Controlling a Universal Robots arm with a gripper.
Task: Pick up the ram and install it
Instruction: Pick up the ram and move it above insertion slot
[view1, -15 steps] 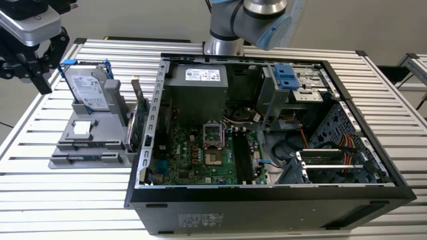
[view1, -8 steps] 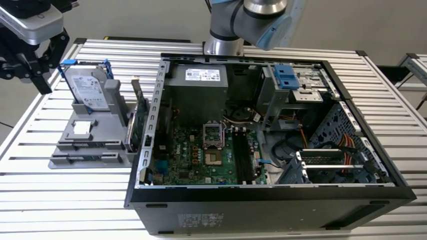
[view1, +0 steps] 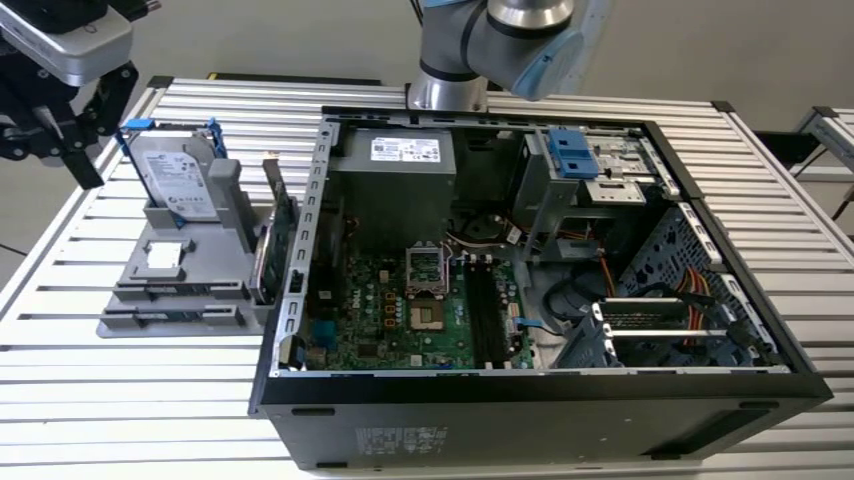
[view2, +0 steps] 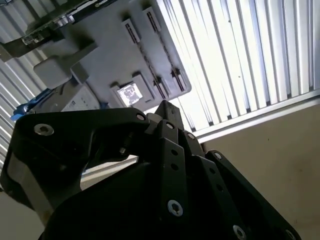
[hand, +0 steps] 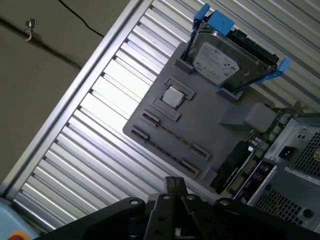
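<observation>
The gripper (hand: 175, 184) is observed above the slatted table (hand: 100, 145), just off the grey holding rack (hand: 210, 127). Its jaws are drawn together with nothing between them. The ram (view1: 275, 205) is judged to be stood on edge at the rack's side nearest the open computer case (view1: 534, 390), presumably so it can be gripped from above. It is not touched by the gripper and not yet installed.
</observation>
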